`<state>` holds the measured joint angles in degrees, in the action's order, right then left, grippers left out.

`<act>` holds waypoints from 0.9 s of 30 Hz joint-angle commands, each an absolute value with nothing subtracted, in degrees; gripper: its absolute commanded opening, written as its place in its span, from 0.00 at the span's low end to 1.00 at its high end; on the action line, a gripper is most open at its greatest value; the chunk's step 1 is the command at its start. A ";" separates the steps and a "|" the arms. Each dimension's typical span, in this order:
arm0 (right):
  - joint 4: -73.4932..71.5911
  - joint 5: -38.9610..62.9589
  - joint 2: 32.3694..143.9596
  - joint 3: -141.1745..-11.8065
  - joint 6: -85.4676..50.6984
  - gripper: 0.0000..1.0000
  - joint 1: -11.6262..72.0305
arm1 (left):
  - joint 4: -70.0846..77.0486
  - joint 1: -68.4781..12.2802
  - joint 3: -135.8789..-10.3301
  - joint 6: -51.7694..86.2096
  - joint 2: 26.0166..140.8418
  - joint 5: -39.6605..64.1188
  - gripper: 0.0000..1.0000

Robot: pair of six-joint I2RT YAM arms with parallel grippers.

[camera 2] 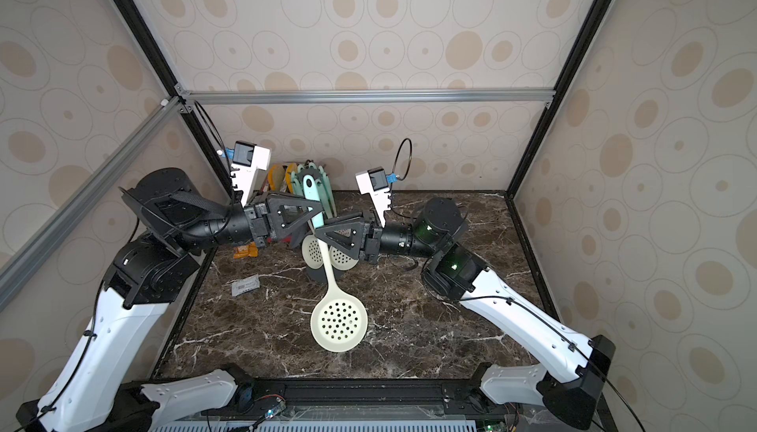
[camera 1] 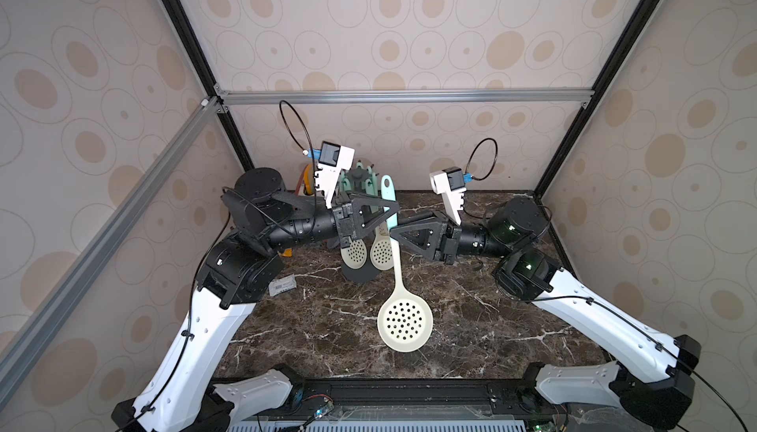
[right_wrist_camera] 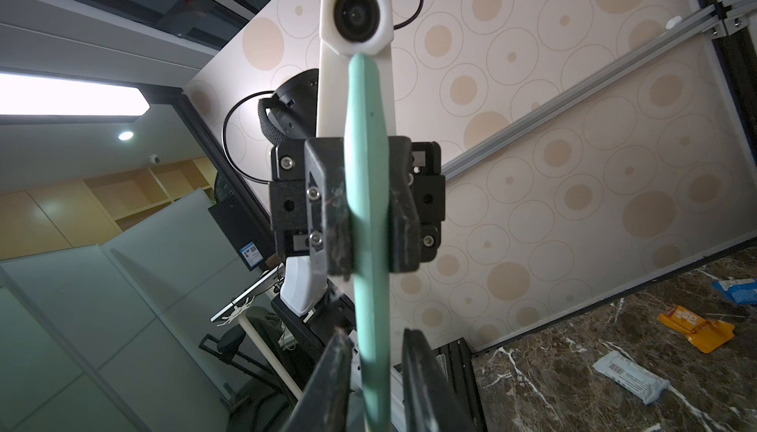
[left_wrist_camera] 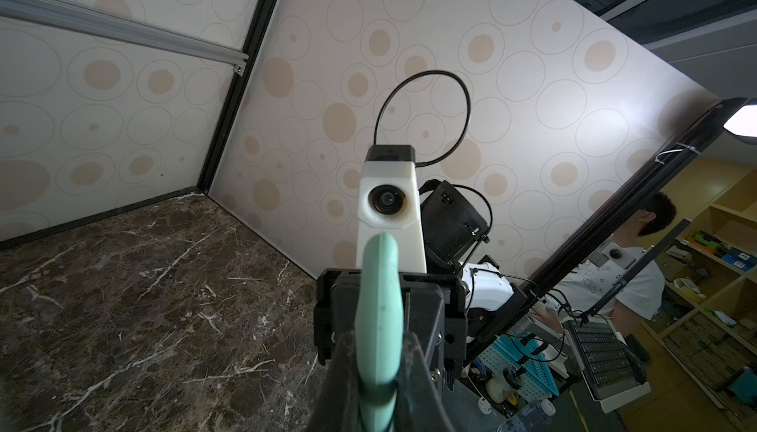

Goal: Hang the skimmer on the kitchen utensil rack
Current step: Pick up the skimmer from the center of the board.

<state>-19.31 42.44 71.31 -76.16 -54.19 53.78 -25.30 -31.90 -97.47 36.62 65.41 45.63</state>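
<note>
The skimmer is held in front of the kitchen utensil rack, not yet on a hook. Its mint handle points up towards the rack's crown, and its cream perforated head lies nearer the front of the bench. The left gripper is pressed together on the mint handle, pinching it high up. In the right wrist view its fingers clamp both flat sides. The right gripper sits just below, on the same handle. Its jaws stand on either side of the handle, and a gap shows beside one finger. Two more skimmers hang from the rack. A grey packet and an orange packet lie on the bench near the left arm.
</note>
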 commanded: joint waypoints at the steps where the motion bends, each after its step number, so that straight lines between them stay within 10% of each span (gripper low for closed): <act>1: -23.46 43.77 71.56 -76.14 -55.61 0.26 54.31 | -23.29 -31.55 -97.90 36.86 64.62 45.18 0.00; 11: -20.24 41.08 69.37 -74.44 -52.61 0.00 54.31 | -30.38 -31.46 -99.76 32.23 64.63 41.26 0.00; 19: -6.97 31.14 66.07 -72.40 -42.17 0.00 54.36 | -57.55 -31.47 -111.76 19.70 64.98 18.14 0.83; 27: -5.20 30.92 73.61 -75.05 -41.37 0.00 54.33 | -71.85 -31.47 -108.61 20.42 60.36 -4.66 0.90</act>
<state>-6.76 31.22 70.61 -73.17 -42.65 54.24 -63.75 -31.79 -110.37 21.87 61.80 5.13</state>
